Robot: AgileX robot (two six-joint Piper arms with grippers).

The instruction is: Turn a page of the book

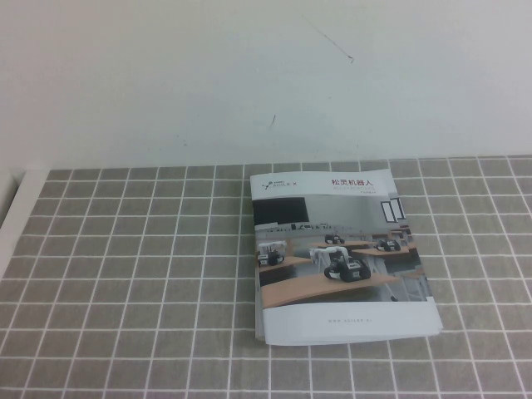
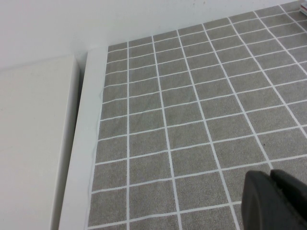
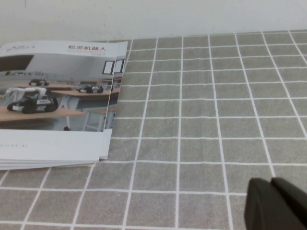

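Book closed, both arms waiting off it.
The book (image 1: 341,258) lies flat at the tabletop's (image 1: 125,274) four o'clock, fore-edge reachable; right end effector (image 3: 277,203) pinched narrow nearby, left end effector (image 2: 273,199) parked, fully shut.

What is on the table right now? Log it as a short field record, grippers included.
surface: grey checked cloth by a white wall
book: book closed, cover up, flat on the cloth
under it: second booklet, same cover, edge showing beside the book
left gripper: left gripper shut, above bare cloth, holding nothing
right gripper: right gripper shut, empty, apart from the book
page turned: not yet
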